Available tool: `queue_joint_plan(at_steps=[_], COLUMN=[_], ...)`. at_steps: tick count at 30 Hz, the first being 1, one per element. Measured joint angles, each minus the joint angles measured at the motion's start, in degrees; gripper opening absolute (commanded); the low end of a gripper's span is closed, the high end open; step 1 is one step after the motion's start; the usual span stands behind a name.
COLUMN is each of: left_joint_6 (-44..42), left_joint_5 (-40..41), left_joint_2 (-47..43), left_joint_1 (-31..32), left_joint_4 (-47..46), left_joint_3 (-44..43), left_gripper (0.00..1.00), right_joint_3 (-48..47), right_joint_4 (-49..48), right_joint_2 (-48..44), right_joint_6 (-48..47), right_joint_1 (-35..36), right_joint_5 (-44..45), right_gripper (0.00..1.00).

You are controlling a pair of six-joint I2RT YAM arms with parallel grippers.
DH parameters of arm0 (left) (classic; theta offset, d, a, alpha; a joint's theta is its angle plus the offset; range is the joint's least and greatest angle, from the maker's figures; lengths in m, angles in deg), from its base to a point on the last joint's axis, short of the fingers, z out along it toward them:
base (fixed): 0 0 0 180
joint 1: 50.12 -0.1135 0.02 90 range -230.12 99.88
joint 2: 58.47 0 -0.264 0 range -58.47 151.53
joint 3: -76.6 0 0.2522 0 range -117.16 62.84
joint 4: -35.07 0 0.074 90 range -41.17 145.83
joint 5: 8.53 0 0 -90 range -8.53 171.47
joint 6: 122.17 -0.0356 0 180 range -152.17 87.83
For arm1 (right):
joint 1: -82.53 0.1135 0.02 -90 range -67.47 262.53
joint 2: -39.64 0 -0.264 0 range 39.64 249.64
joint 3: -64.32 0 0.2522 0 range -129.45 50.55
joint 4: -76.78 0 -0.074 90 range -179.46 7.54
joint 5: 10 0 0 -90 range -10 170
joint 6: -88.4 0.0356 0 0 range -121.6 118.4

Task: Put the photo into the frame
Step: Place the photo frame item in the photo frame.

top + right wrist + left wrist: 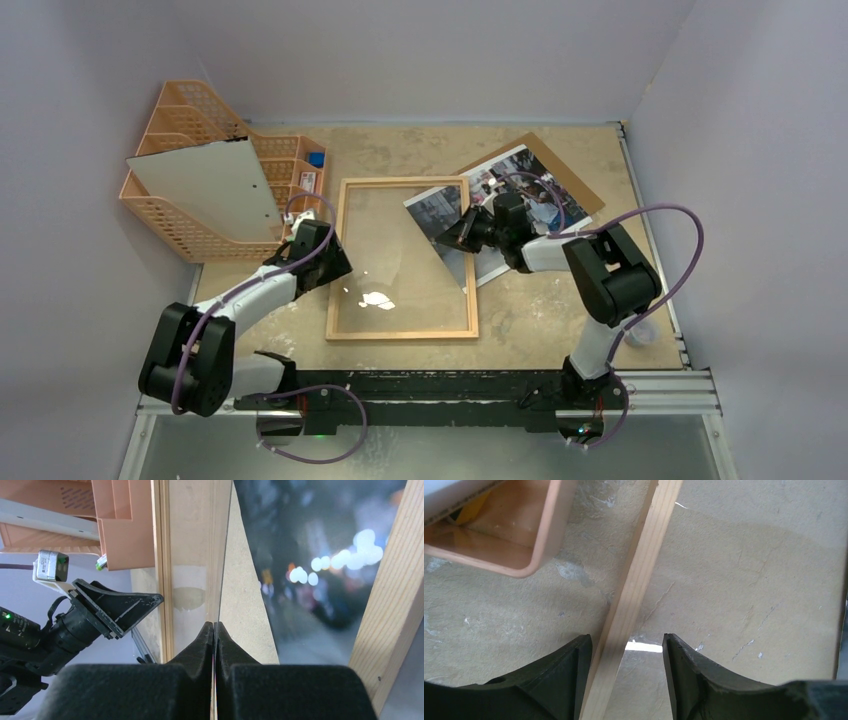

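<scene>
The frame (400, 331), thin light wood round a clear pane, lies flat mid-table. The photo (470, 195), a street print lying face up, is skewed across the frame's right edge. My right gripper (447, 237) is shut on the pane's right edge. In the right wrist view the gripper (215, 630) pinches the pane, seen edge-on (224, 555), beside a frame strip (390, 605). My left gripper (335, 262) is open over the frame's left edge. In the left wrist view the gripper (626, 650) straddles the wood strip (636, 590), and I see no contact with it.
A brown hardboard panel (570, 175) lies under the photo at the back right. An orange mesh organizer (200, 125) stands at the back left, with a pale grey sheet (215, 190) leaning on it. Its corner (539, 535) is close to the left gripper. Grey walls enclose the table.
</scene>
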Motion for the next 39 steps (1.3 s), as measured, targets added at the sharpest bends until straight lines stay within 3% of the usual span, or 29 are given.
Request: queue_joint_plan(at_steps=[6, 12, 23, 28, 39], left_joint_6=[-0.02, -0.02, -0.02, -0.02, -0.02], left_joint_5=[0.0, 0.0, 0.07, 0.22, 0.96], left_joint_2=[0.0, 0.0, -0.02, -0.04, -1.11], left_joint_1=[-0.02, -0.02, 0.0, -0.02, -0.02], left_joint_4=[0.04, 0.07, 0.33, 0.46, 1.25], left_joint_3=[0.0, 0.0, 0.0, 0.0, 0.0], left_gripper=[0.54, 0.51, 0.49, 0.49, 0.51], right_joint_3=[-2.58, -2.47, 0.61, 0.66, -1.51], right_joint_4=[2.69, 0.63, -6.47, -6.38, 2.34], right_joint_2=[0.0, -0.09, -1.16, -1.2, -1.6], right_joint_6=[-1.57, -3.17, -3.3, -3.3, -4.68], right_joint_1=[0.07, 0.07, 0.28, 0.44, 0.76], right_joint_5=[0.02, -0.72, -2.21, -1.99, 1.97], right_gripper=[0.07, 0.0, 0.0, 0.28, 0.62])
